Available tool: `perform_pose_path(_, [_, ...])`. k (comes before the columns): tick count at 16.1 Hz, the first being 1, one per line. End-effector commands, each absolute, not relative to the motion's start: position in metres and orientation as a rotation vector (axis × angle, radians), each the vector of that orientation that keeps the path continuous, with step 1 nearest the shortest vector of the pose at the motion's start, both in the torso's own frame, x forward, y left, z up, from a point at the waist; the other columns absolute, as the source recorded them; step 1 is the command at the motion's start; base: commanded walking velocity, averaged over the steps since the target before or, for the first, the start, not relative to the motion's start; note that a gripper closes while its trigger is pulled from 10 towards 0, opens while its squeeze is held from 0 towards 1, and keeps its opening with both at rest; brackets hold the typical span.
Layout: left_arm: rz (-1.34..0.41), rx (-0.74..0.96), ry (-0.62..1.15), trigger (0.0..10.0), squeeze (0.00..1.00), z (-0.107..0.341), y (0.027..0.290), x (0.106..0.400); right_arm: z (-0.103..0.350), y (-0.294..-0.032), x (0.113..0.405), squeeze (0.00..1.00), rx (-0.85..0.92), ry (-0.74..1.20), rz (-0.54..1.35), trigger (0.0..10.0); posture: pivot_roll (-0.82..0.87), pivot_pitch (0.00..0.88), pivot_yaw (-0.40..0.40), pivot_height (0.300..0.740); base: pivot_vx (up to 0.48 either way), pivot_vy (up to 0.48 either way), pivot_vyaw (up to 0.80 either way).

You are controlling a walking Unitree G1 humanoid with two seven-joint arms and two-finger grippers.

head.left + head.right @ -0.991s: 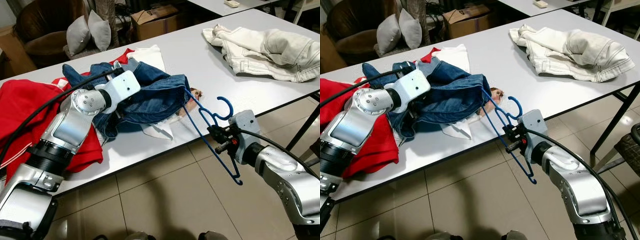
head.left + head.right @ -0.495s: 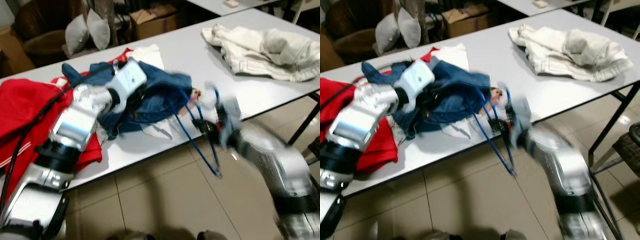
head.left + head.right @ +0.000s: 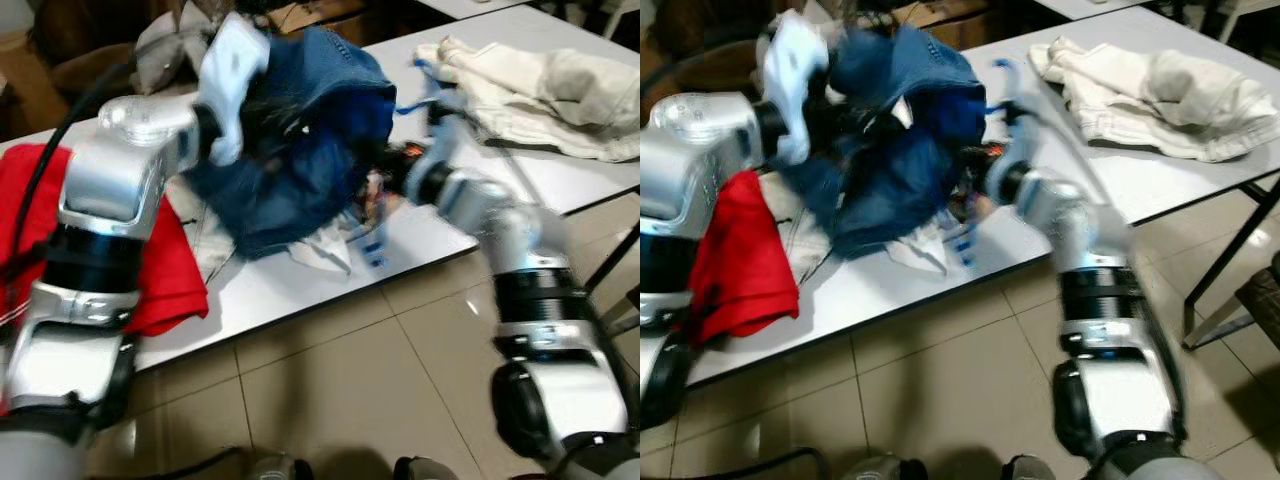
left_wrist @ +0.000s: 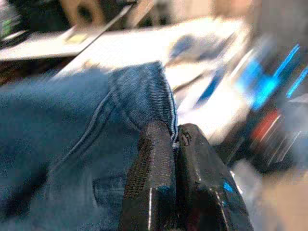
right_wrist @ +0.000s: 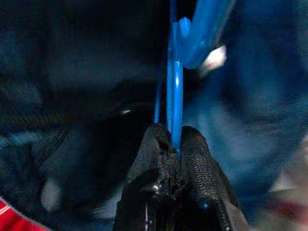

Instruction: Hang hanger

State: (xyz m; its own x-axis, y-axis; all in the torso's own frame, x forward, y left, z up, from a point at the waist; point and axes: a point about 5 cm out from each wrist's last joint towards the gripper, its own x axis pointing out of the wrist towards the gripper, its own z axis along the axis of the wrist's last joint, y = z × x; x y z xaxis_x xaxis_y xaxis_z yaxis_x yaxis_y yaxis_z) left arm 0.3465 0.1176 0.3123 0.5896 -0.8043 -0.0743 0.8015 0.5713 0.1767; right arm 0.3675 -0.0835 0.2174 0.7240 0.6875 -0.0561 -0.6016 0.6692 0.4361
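Observation:
The blue jeans hang lifted above the white table, and my left gripper is shut on a seamed edge of the denim. My right gripper is shut on the thin bar of the blue plastic hanger, right against the dark denim. In the head views the right arm reaches over the table edge to the jeans. Blurred blue parts of the hanger show below and beside the cloth. The rest of the hanger is hidden by denim and motion blur.
A red garment lies on the table's left part, and white cloth sits under the jeans. A cream garment lies at the far right. Pillows and a cardboard box stand behind the table. Tiled floor lies in front.
My left gripper has lifted the jeans up off the table. My right arm has swung left and up, carrying the hanger from beyond the table edge in against the jeans.

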Motion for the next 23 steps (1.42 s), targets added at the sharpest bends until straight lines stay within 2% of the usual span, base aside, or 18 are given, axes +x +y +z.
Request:
perform_pose_path(1, [-0.988,0.145,-0.072,0.0,0.0,0.33,0.112,0.339,0.226,-0.067,0.366,0.0,0.392,0.203,0.808,10.0,-0.09,0.039,0.11,0.74,0.0,0.0,0.0])
perform_pose_path(3, [-1.013,-0.128,-0.166,0.0,0.0,0.362,0.096,0.34,0.229,-0.056,0.366,0.0,0.414,0.196,0.869,10.0,-0.08,0.04,0.114,0.74,0.0,0.0,0.0])
perform_pose_path(7, [-0.888,-0.372,-0.188,0.0,0.0,0.38,0.102,0.348,0.229,-0.062,0.361,0.0,0.483,0.187,0.961,10.0,-0.08,0.038,0.14,0.74,0.0,0.0,0.0])
perform_pose_path(8, [-0.819,-0.297,-0.172,0.0,0.0,0.378,0.105,0.353,0.225,-0.07,0.358,0.0,0.482,0.189,0.965,10.0,-0.08,0.038,0.143,0.74,0.0,0.0,0.0])
perform_pose_path(10, [-0.7,0.045,-0.092,0.0,0.0,0.344,0.106,0.36,0.215,-0.094,0.356,0.0,0.488,0.187,0.872,10.0,-0.09,0.041,0.151,0.74,0.0,0.0,0.0])
perform_pose_path(11, [-0.687,0.09,-0.074,0.0,0.0,0.337,0.107,0.361,0.213,-0.099,0.356,0.0,0.491,0.185,0.849,10.0,-0.09,0.041,0.151,0.74,0.0,0.0,0.0])
perform_pose_path(12, [-0.642,0.249,-0.038,0.0,0.0,0.317,0.111,0.362,0.209,-0.111,0.352,0.0,0.518,0.184,0.791,10.0,-0.1,0.045,0.156,0.74,0.0,0.0,0.0])
perform_pose_path(14, [-0.59,0.432,0.002,0.0,0.0,0.296,0.122,0.363,0.203,-0.12,0.34,0.0,0.563,0.194,0.747,10.0,-0.1,0.049,0.157,0.74,0.0,0.0,0.0])
perform_pose_path(17, [-0.602,0.496,0.034,0.0,0.0,0.282,0.132,0.362,0.175,-0.122,0.321,0.0,0.649,0.252,0.584,10.0,-0.1,0.056,0.152,0.74,0.0,0.0,0.0])
perform_pose_path(21, [-0.778,0.457,0.135,0.0,0.0,0.268,0.126,0.348,0.167,-0.121,0.331,0.0,0.78,0.196,0.38,10.0,-0.09,0.068,0.178,0.74,0.0,0.0,0.0])
perform_pose_path(23, [-0.753,0.452,0.142,0.3,0.0,0.266,0.129,0.351,0.166,-0.113,0.334,0.0,0.753,0.225,0.32,10.0,-0.07,0.07,0.175,0.74,0.0,0.0,0.0])
